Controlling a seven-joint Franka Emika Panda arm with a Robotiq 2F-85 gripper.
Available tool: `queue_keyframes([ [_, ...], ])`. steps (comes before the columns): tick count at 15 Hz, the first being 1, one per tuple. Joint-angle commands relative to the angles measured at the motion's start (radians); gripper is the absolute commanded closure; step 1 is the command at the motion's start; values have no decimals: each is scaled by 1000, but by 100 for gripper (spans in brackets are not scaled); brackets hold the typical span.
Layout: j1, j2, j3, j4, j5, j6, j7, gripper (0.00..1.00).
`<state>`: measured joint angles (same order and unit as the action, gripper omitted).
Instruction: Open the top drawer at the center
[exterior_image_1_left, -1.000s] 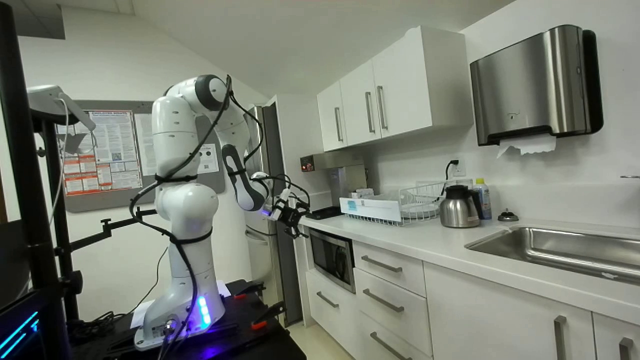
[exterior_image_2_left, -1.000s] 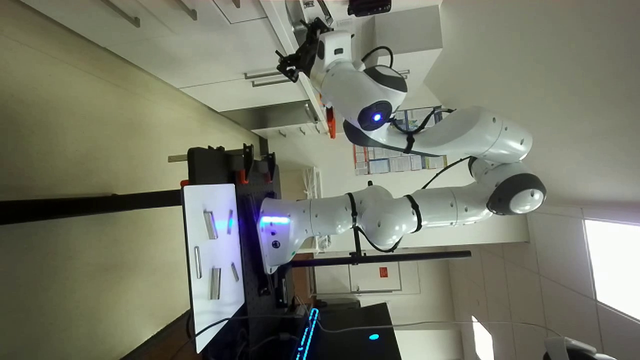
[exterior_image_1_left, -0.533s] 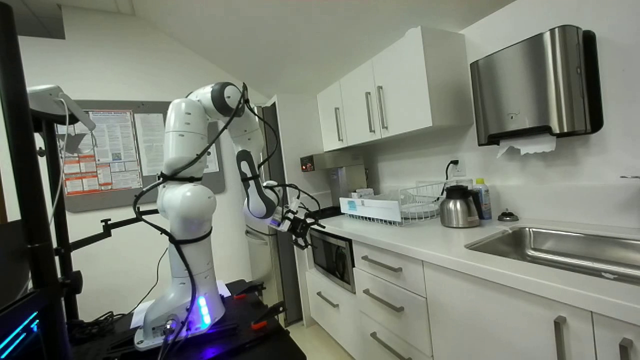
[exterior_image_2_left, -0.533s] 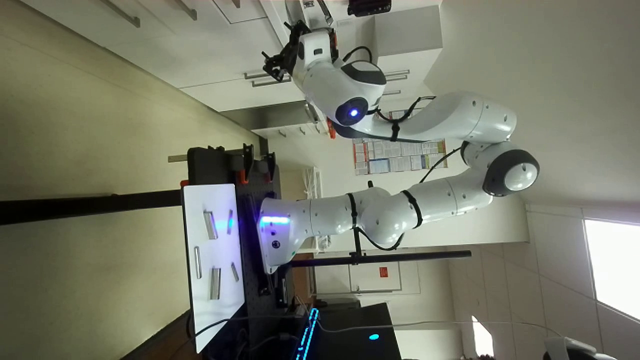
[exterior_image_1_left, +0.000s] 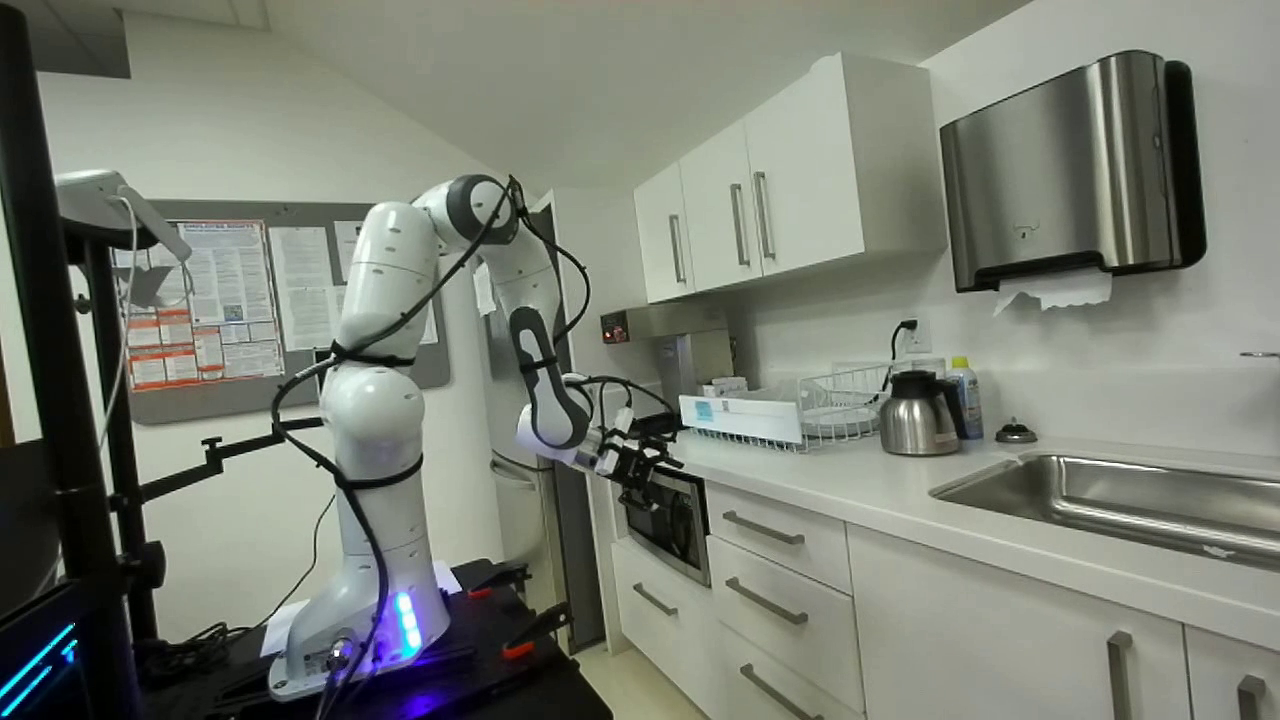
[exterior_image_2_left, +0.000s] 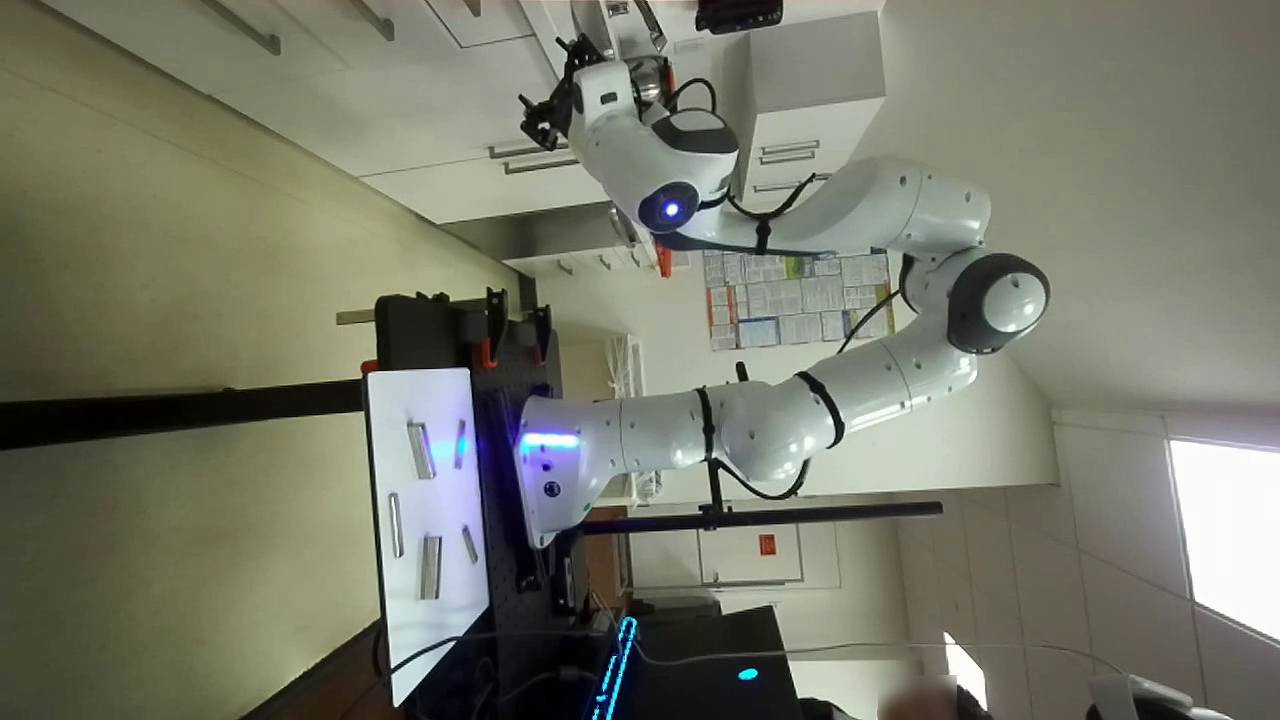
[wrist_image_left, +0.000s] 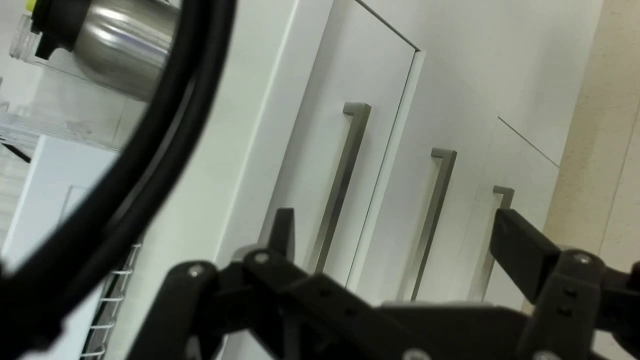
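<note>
White kitchen tabletop (exterior_image_1_left: 850, 478) with a steel sink (exterior_image_1_left: 1160, 490) set into it and, farther along, a steel jug (exterior_image_1_left: 912, 425) beside a wire dish rack (exterior_image_1_left: 840, 428). Directly below the tabletop, next to the microwave (exterior_image_1_left: 668, 530), the top drawer (exterior_image_1_left: 780, 552), closed, with a bar handle (wrist_image_left: 345, 175) across its flat white front; stacked beneath it, two further drawers (exterior_image_1_left: 780, 635). In both exterior views, a white robot arm (exterior_image_1_left: 370, 430), bent over at the top; at its end, in front of the microwave, a black gripper (exterior_image_1_left: 665, 485), apart from the bar handle. In the wrist view, jaws spread wide, with the bar handle visible across the gap between them
</note>
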<state>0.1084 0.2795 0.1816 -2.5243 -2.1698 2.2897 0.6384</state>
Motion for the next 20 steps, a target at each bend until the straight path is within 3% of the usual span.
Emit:
queue_keyframes([
  [1, -28, 61, 6, 82, -74, -1, 1, 0],
  [12, -56, 391, 29, 421, -178, -21, 3, 0],
  [20, -58, 564, 30, 635, -157, -5, -53, 0],
])
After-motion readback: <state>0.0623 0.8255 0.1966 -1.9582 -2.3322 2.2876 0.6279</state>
